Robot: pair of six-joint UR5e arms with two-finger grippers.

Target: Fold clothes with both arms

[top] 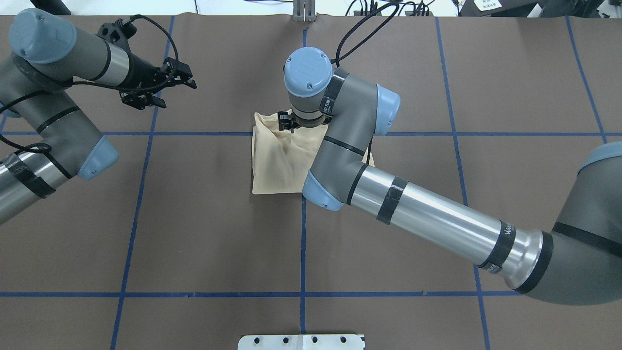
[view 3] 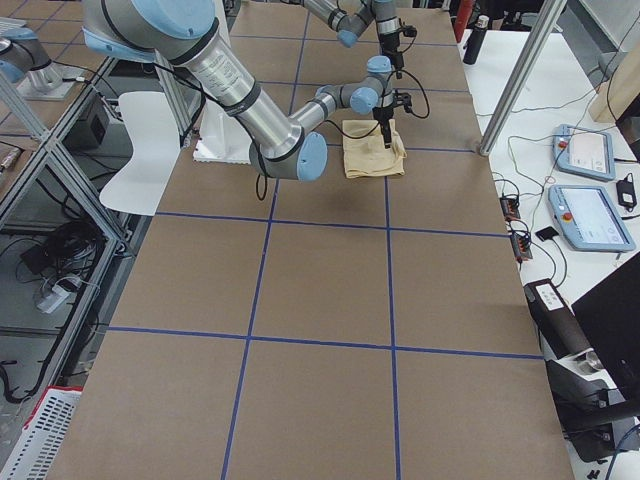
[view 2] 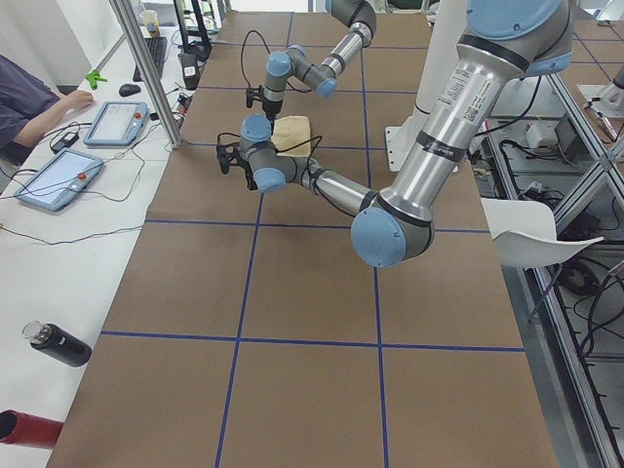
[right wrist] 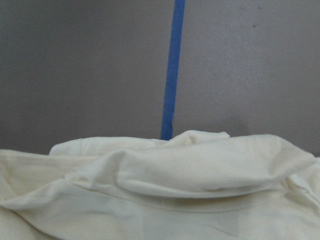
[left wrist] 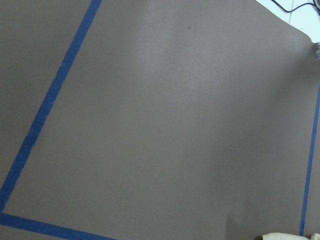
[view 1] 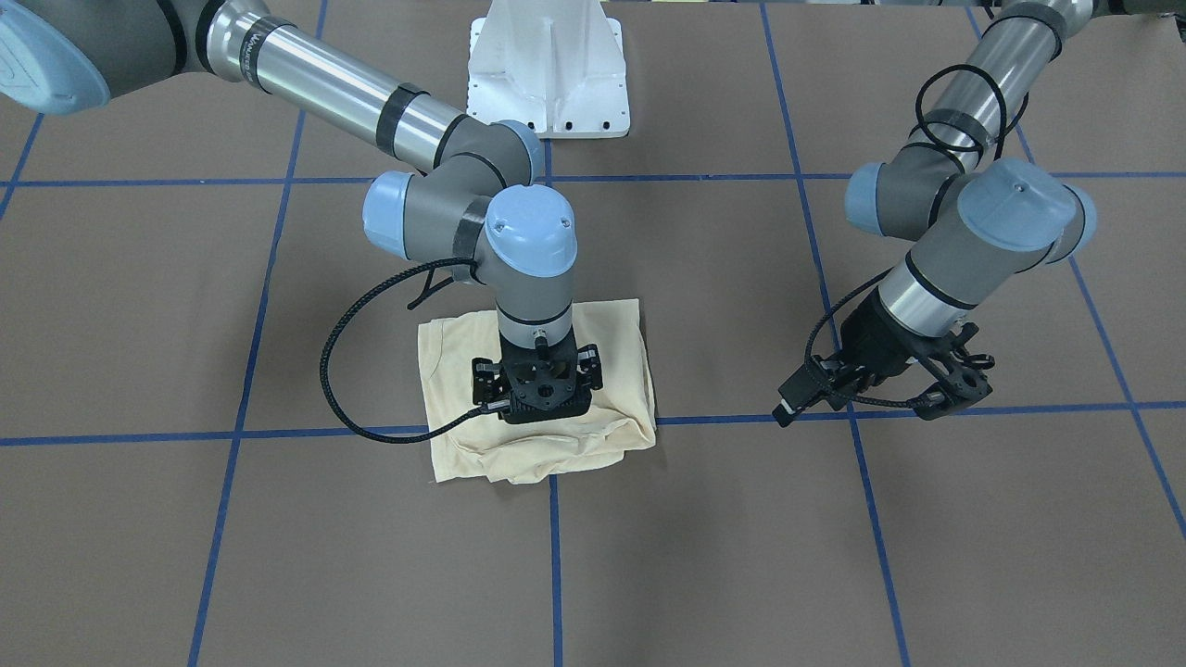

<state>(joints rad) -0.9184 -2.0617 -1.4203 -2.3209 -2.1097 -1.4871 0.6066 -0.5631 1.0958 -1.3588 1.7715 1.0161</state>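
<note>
Shirt (view 1: pixel 611 338), pale cream and folded into a compact, lumpy square, lies mid-worktop (view 1: pixel 723 547) across a blue tape line (view 1: pixel 278 434). The right gripper (view 1: pixel 542 396) points straight down onto the half farther from the robot's base; whether its fingers are spread or pinching cloth cannot be told (the gripper body hides them). The left gripper (view 1: pixel 876 394) hovers well apart, fingers spread, holding nothing. Thin, soft and light, the fabric would likely sag and slide; a layered edge or corner, all plies pinched together, looks the surest hold.

Brown table (left wrist: pixel 175 125), blue tape (left wrist: pixel 50 100), shirt (left wrist: pixel 278 236) corner
</note>
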